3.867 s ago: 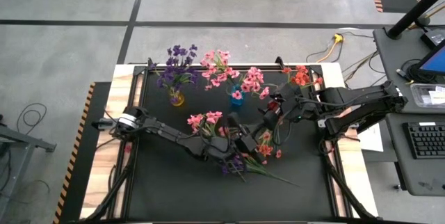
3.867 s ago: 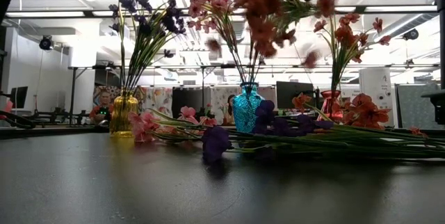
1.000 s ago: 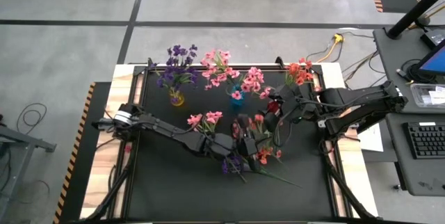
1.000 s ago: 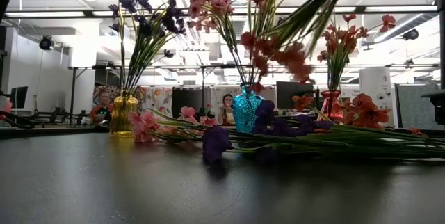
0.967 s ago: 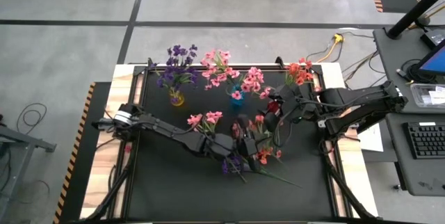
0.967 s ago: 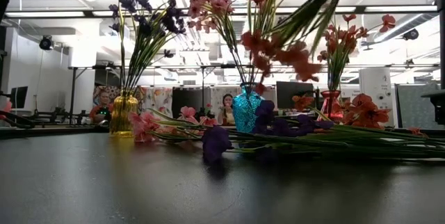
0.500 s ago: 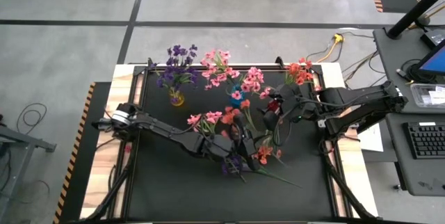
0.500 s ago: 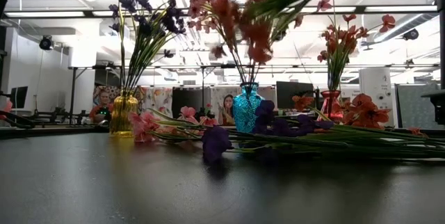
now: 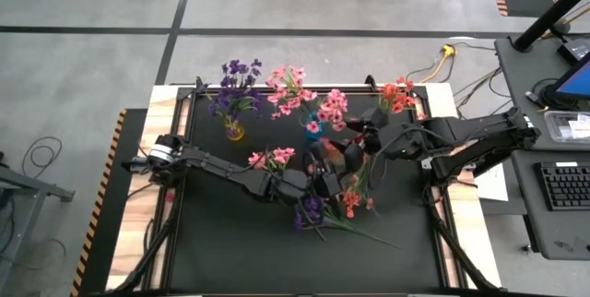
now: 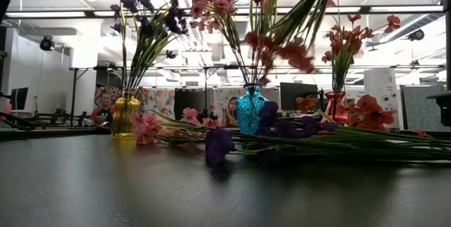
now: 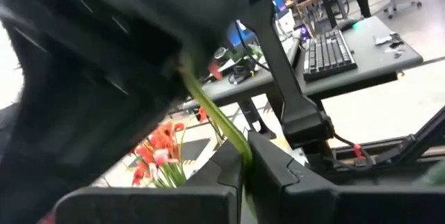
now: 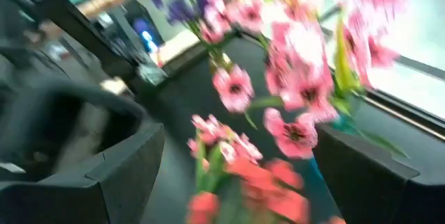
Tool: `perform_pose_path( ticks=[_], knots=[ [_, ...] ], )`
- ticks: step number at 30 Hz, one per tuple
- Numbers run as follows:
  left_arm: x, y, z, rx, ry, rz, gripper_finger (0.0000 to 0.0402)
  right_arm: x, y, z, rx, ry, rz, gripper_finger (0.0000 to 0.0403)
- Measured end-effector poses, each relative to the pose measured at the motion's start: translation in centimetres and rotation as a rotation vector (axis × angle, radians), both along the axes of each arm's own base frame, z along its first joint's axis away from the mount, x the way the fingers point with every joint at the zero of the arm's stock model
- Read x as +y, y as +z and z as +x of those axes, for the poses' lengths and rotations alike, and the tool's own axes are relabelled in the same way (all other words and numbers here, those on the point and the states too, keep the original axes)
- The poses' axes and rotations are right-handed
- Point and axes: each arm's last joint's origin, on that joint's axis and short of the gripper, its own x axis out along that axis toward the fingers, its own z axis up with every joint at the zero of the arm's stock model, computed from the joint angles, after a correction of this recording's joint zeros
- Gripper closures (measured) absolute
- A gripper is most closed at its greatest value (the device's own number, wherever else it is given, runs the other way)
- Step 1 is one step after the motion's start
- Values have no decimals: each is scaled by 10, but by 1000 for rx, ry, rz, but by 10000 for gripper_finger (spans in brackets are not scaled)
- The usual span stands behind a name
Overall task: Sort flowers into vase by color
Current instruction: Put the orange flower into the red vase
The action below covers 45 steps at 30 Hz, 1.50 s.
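Note:
My left gripper [image 9: 332, 172] is over the middle of the table and shut on a coral-red sprig [image 10: 294, 22]. The sprig slants down, with its blossoms [image 10: 280, 49] lowest. My right gripper [image 9: 354, 147] is open beside it; in the right wrist view its fingers [image 12: 128, 165] stand either side of coral blossoms [image 12: 261, 182] without plainly touching them. More sprigs [image 9: 336, 214] lie flat in a pile on the black mat. A yellow vase [image 9: 235, 132] holds purple stems, a blue vase [image 9: 313, 129] pink ones and a red vase [image 10: 334, 104] coral ones. My left gripper pinches the sprig's thin green stem [image 11: 238, 147] between its two fingers. The stem runs out past the fingertips. The sprig is lifted clear of the table and slants down, blossom end low, above the pile.
The three vases stand in a row along the mat's far side, close behind both grippers. The loose pile [image 10: 310, 132] fills the mat's middle and right. The mat's near part [image 9: 240, 251] is bare. Wooden table borders [image 9: 138, 232] flank the mat.
My left gripper, holding the coral sprig, has moved a little toward the table's far edge. The sprig swung up nearly level half a second ago and has dropped back, blossoms low again. My right gripper has moved toward the table's left, closer to the sprig.

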Motion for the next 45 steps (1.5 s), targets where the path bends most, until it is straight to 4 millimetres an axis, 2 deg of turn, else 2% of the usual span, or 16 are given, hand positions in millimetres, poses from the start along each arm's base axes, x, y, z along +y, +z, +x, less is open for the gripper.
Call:
perform_pose_path(
  ticks=[13, 24, 34, 45],
  knots=[
    [2, 15, -4, -79, 48, 59, 401, 3, 20, 9, -220, 59, 43, 51],
    [-13, 33, -19, -64, 49, 132, 401, 8, 16, 8, -191, 193, 193, 51],
    [-13, 47, -30, -37, 55, 169, 401, 12, 16, 6, -149, 293, 251, 51],
    [-25, 65, -48, -34, 28, 174, 401, 13, 34, -2, -124, 361, 278, 51]
  ],
)
